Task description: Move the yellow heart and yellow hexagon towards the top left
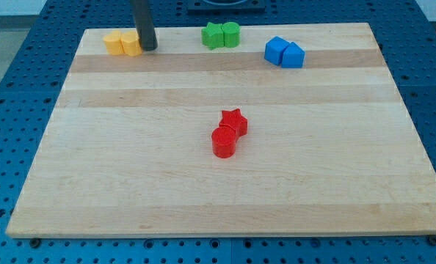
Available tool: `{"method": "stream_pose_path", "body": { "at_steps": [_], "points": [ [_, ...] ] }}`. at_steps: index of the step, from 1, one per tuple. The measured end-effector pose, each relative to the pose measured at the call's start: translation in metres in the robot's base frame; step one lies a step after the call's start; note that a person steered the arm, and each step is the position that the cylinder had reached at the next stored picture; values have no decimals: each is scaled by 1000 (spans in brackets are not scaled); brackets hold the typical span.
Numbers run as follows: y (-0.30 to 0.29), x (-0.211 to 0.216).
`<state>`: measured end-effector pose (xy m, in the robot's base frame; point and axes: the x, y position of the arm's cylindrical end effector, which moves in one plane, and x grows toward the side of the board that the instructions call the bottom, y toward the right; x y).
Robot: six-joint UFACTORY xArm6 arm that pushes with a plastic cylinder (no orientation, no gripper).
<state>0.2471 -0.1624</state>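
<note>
Two yellow blocks sit touching at the board's top left. The left one (114,42) looks like the heart and the right one (131,43) like the hexagon, though the shapes are hard to make out. My tip (148,47) stands on the board right against the right side of the right yellow block. The dark rod rises from it out of the view's top.
Two green blocks (221,34) sit together at the top middle. Two blue blocks (285,52) sit at the top right. A red star (234,121) touches a red cylinder (224,141) near the board's middle. The wooden board (93,183) lies on a blue perforated table.
</note>
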Motion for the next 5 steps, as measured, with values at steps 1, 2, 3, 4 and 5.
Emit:
{"method": "stream_pose_path", "body": {
  "at_steps": [1, 2, 3, 4, 5],
  "points": [
    [-18, 0],
    [-35, 0],
    [-34, 12],
    [-14, 66],
    [48, 96]
  ]
}}
